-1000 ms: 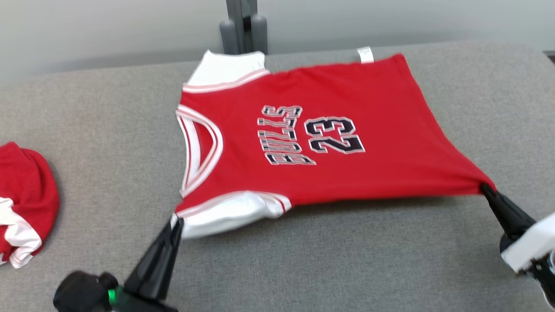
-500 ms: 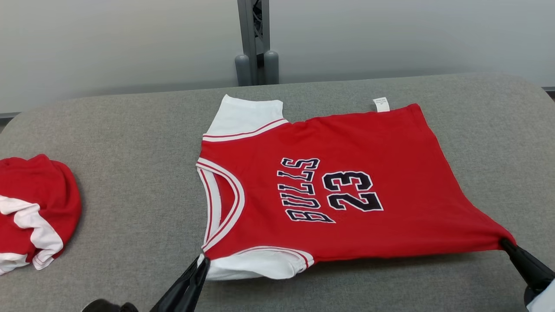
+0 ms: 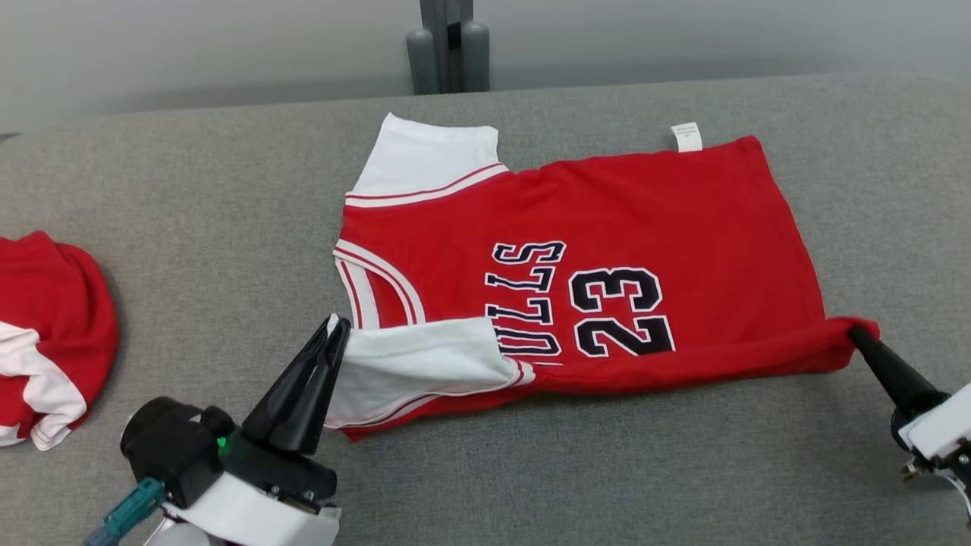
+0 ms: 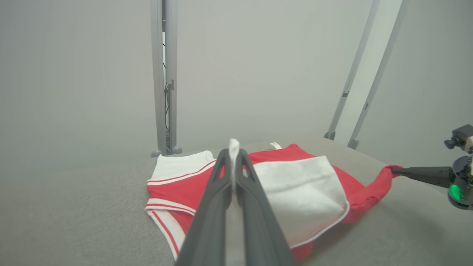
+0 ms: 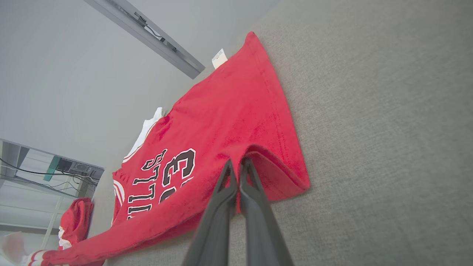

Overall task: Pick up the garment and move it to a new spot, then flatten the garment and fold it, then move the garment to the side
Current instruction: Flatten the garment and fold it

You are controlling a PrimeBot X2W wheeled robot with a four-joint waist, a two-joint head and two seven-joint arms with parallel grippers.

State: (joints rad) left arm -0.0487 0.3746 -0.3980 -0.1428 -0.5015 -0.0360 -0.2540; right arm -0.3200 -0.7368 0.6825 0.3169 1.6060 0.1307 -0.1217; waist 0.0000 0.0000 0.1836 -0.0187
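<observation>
By the left gripper (image 3: 334,331) the red jersey (image 3: 622,205) is pinched at its white sleeve corner, and by the right gripper (image 3: 857,334) at its hem corner (both finger pairs pressed tight on cloth), the near edge turned over onto the lettering, out in the middle of the grey table (image 3: 190,189).

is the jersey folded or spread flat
Partly folded: the jersey has its near edge turned over onto itself, white sleeve covering part of the lettering; left gripper and right gripper pinch its near corners. Rest lies flat.
</observation>
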